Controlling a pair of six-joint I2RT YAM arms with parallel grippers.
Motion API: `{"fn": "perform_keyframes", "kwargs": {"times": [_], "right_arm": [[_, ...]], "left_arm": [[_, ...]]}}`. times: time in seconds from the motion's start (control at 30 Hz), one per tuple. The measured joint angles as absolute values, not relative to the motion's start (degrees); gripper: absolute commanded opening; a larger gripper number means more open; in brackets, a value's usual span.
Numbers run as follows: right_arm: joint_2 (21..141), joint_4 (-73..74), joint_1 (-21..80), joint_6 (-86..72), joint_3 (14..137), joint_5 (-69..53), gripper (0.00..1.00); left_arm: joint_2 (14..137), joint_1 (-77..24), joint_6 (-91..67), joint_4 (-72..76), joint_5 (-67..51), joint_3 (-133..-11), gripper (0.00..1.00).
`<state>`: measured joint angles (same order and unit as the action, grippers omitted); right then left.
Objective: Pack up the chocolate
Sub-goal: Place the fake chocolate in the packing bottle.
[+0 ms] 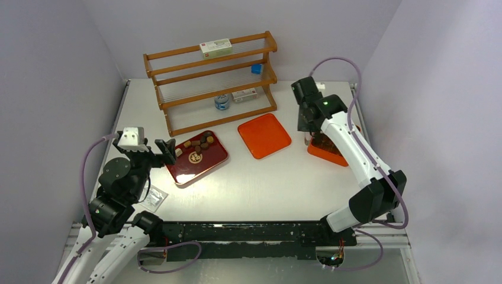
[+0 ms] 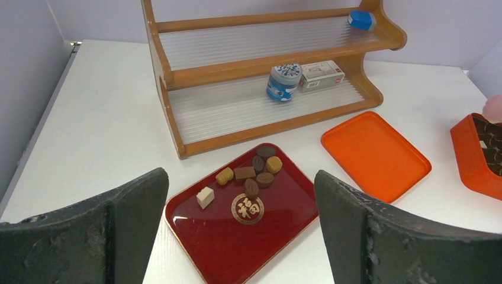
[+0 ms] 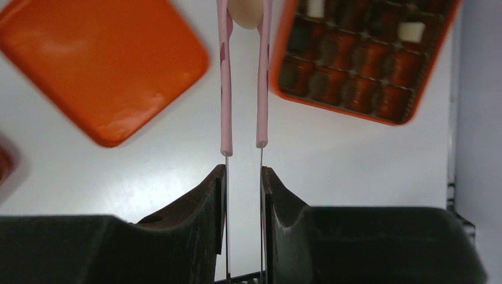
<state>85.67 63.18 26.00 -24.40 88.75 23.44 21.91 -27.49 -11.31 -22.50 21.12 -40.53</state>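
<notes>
Eight chocolates (image 2: 251,188) lie on one red tray (image 2: 219,248) before the wide-open, empty left fingers (image 2: 89,236); the right fingers (image 3: 189,231) clamp pink tongs (image 3: 225,89) pinching one cream chocolate (image 3: 245,13) just beside one orange box (image 3: 361,65).

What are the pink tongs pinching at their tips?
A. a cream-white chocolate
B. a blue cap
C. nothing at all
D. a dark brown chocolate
A: in the right wrist view, a cream-white chocolate sits squeezed between the tips of the pink tongs.
</notes>
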Motion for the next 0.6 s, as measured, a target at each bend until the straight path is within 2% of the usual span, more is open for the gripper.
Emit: {"fn": "perform_keyframes", "kwargs": {"times": [0.2, 0.6], "right_arm": [[85.6, 64.4, 18.8, -24.4, 84.5, 23.7, 0.24], [85.0, 64.8, 12.0, -24.2, 78.5, 23.4, 0.26]], "left_arm": [[21.9, -28.0, -11.3, -22.5, 20.8, -40.5, 0.98], [21.3, -29.9, -11.3, -22.4, 20.8, -40.5, 0.98]]}}
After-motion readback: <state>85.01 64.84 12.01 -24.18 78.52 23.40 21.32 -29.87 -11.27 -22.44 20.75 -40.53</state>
